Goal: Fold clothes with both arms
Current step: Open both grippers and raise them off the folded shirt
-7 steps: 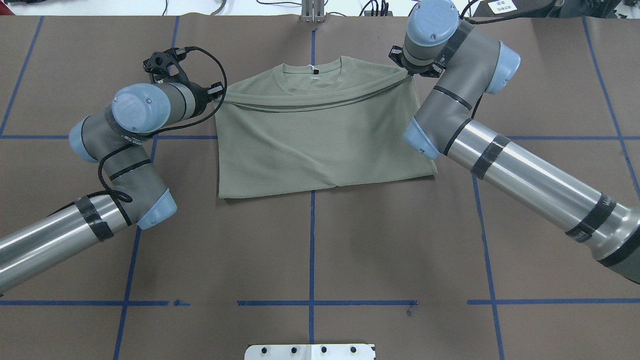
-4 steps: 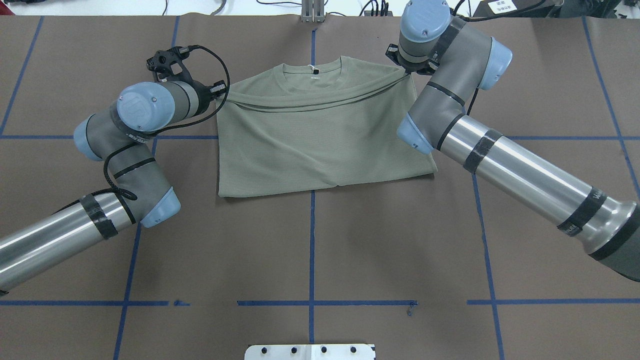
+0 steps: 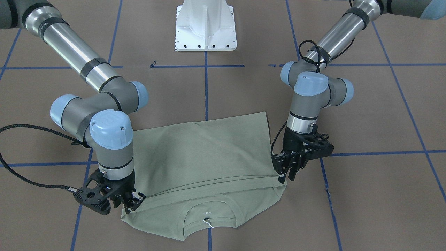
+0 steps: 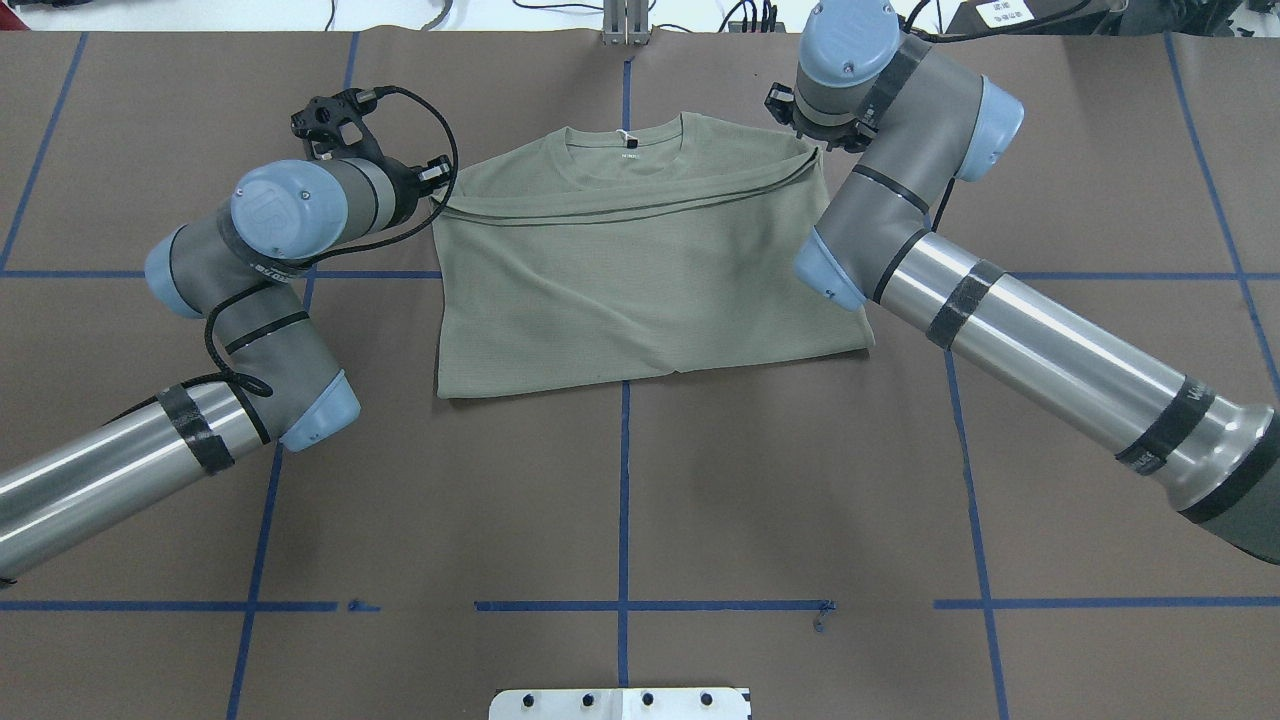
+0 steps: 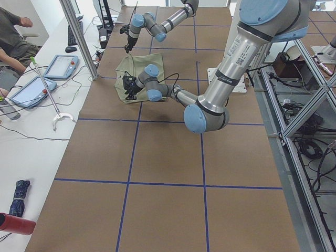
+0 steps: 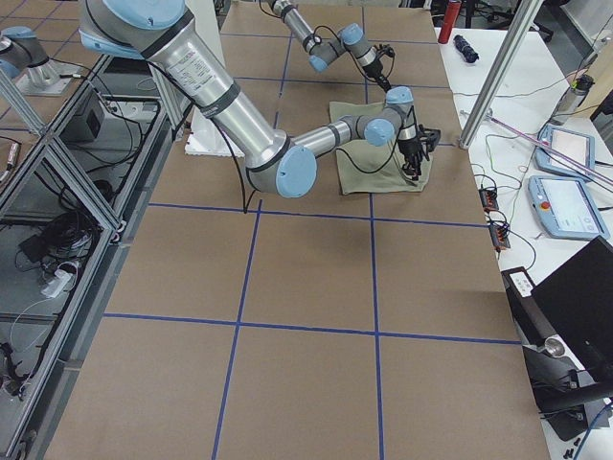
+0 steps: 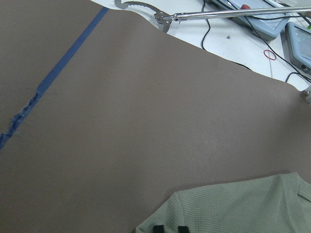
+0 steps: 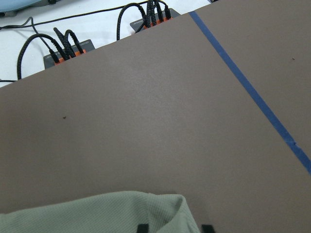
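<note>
The pale sage-green shirt lies on the brown table, its lower part folded up over the chest. The fold's edge stops just short of the collar. My left gripper is at the edge's left end, low over the table. In the left wrist view its fingertips stand close together on the fabric. My right gripper is at the edge's right end. In the right wrist view its fingertips stand slightly apart around the shirt's corner. The front view shows the shirt, left gripper and right gripper.
The white pedestal base stands at the robot's side of the table. Blue tape lines cross the brown cover. Beyond the far table edge lie cable plugs, a metal reacher tool and tablets.
Both grippers have opened a little and hardly moved. The edge sags less and lies flatter on the shirt.
</note>
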Tool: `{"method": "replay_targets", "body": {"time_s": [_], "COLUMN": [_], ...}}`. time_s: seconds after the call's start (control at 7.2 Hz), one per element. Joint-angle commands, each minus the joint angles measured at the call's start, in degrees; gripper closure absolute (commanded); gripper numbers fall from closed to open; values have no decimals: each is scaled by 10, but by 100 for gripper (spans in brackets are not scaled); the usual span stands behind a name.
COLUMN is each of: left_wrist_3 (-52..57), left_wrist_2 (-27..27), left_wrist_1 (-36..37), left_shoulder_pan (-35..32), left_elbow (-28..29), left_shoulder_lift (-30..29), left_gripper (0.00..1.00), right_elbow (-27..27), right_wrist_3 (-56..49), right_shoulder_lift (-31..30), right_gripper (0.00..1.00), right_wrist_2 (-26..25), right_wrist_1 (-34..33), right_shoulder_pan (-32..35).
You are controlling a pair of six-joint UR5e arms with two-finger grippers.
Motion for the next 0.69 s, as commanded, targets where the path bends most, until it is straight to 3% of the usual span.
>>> {"method": "replay_targets", "body": {"time_s": [0.0,0.28,0.56], "left_wrist_3": [16,16,16], "left_wrist_2": [-4,-5,-7], "left_wrist_1": [-11,-11,-11], "left_shoulder_pan": [-16,-16,-16], "left_elbow": [-15,-27,-38], "left_shoulder_lift": [2,4,7], "left_gripper": [50,50,50], "right_elbow": [82,268,319], "right_wrist_3": [7,67,198], "right_shoulder_lift": [-41,-198,-254], "right_gripper": [30,24,21], "right_wrist_2": [20,22,16], "right_wrist_1": [-1,1,2], "right_shoulder_pan": [9,-31,-81]}}
